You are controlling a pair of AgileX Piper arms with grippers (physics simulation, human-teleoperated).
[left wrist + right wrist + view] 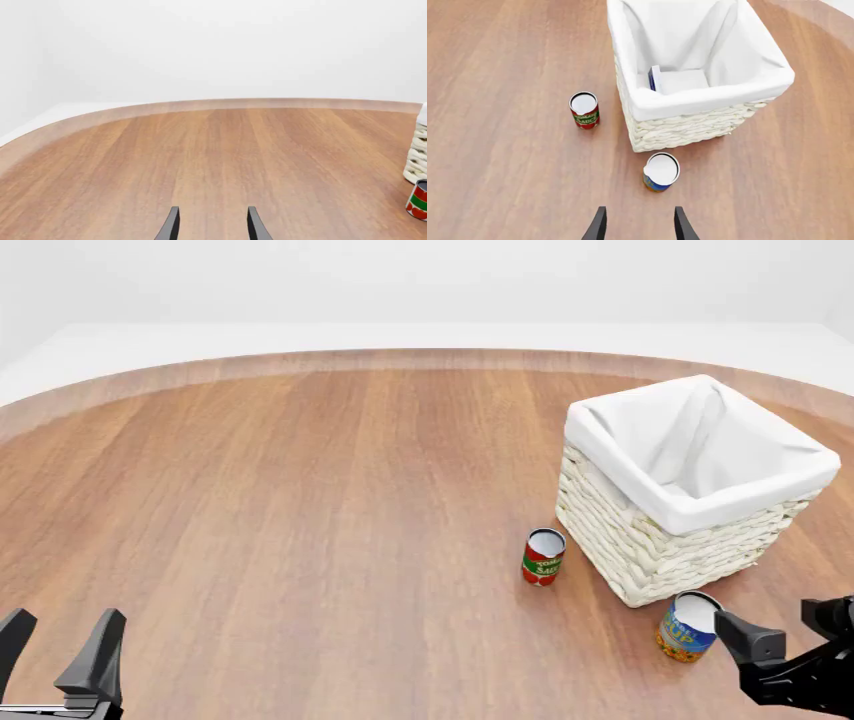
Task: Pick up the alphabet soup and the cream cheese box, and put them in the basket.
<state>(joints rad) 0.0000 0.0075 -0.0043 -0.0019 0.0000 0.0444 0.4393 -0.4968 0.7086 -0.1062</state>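
Both claws spread and empty, right claw [637, 225] just short of the alphabet soup [661, 172], cream cheese box [656, 78] sitting in the basket [694, 122].

Woven wicker basket [641, 540], seemingly cloth-lined

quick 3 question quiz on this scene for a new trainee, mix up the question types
1. True or false: the cream cheese box already lies inside the basket.
2. Which can stands nearer the right gripper? A) the alphabet soup B) the red-and-green can
3. Fill in: both the left gripper and the right gripper have their jaws ____.

Key: 1 true; 2 A; 3 open.
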